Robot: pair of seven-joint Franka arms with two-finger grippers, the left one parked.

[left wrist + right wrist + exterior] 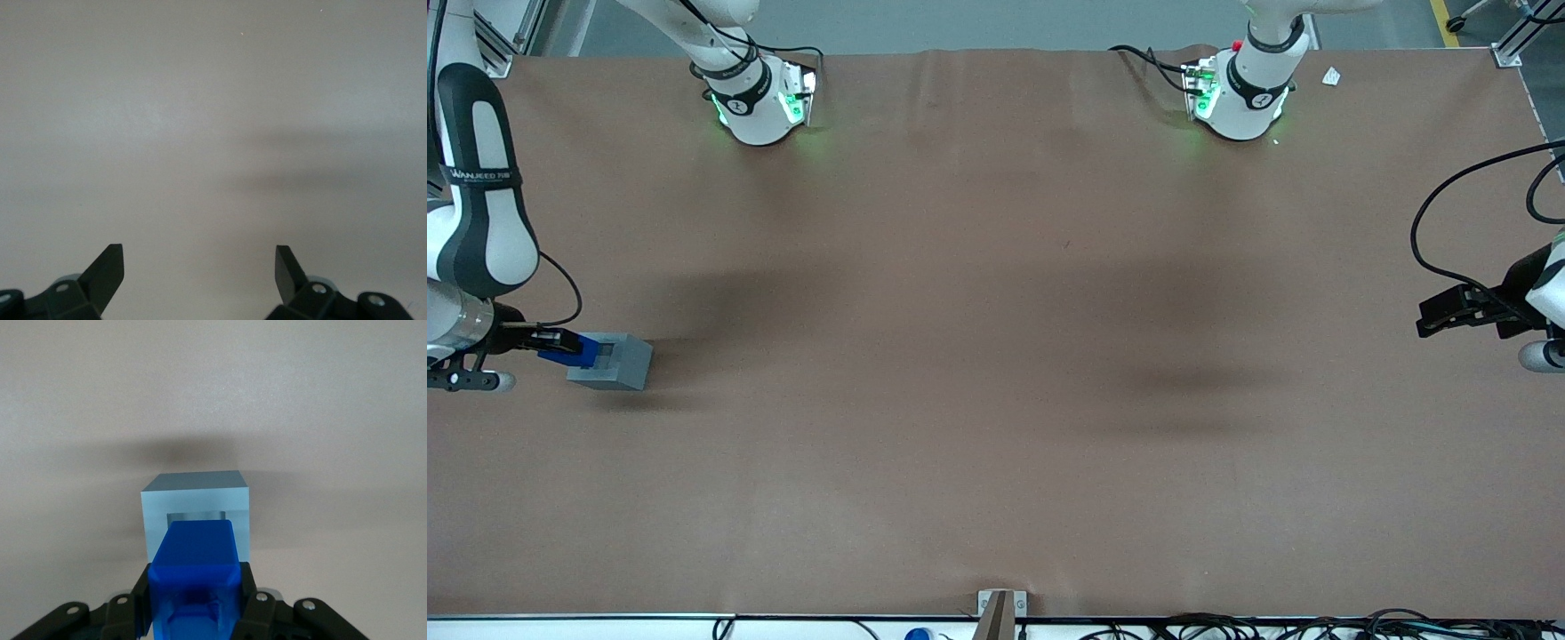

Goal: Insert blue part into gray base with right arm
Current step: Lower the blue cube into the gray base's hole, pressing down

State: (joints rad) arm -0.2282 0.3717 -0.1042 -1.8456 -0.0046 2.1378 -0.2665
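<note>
Over boxy gray base (195, 513): gripper (193, 603) clamping stepped blue part (193, 577).

Blue part (193, 570) — gripper-held (193, 603) — above gray base's (200, 503) recess.

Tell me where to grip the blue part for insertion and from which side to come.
Grip the blue part by its wider end, flat sides between the fingers, as the gripper does beside the gray base. That leaves the narrower end free to enter the recess.
</note>
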